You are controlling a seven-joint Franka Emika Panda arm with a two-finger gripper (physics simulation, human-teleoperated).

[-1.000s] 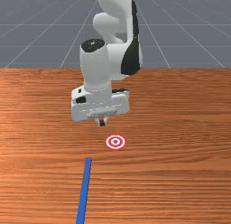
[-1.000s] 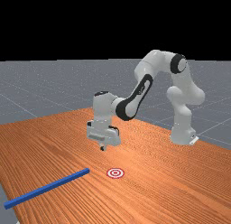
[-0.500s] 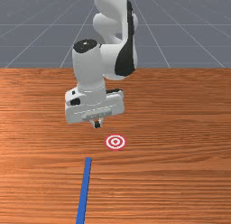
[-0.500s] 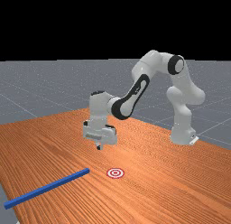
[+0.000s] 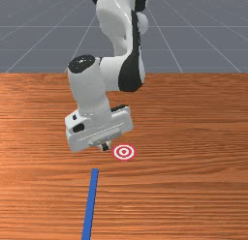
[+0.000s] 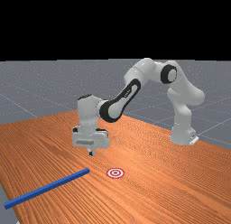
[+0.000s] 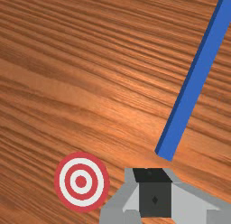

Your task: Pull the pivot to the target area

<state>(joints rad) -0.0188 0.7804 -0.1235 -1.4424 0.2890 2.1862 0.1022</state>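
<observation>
on the counter, in the front view, a long blue bar is laid with its nearer end short of the round target, toward the front view's left; the two are apart. it is presumably the pivot meant by the task. above the counter, between that end and the arm's base, the pincer is held at a slant, with nothing gripped.

in the far view, the bar is seen lying flat, its other end close by the counter's edge. from its evenly squared look it can be judged stiff, fairly light and not fragile, though its smooth faces might slip. a hold across the narrow sides, a little in from the nearer end, would seem best; if it were taken at the very tip, the long remainder could swing as it is drawn.

in the wrist view, the pincer's fingertips are seen closed together, with no gap and the bar untouched. the bar's end lies just beyond them and the target off to one side, so opening, turning and lowering seem called for first.
</observation>
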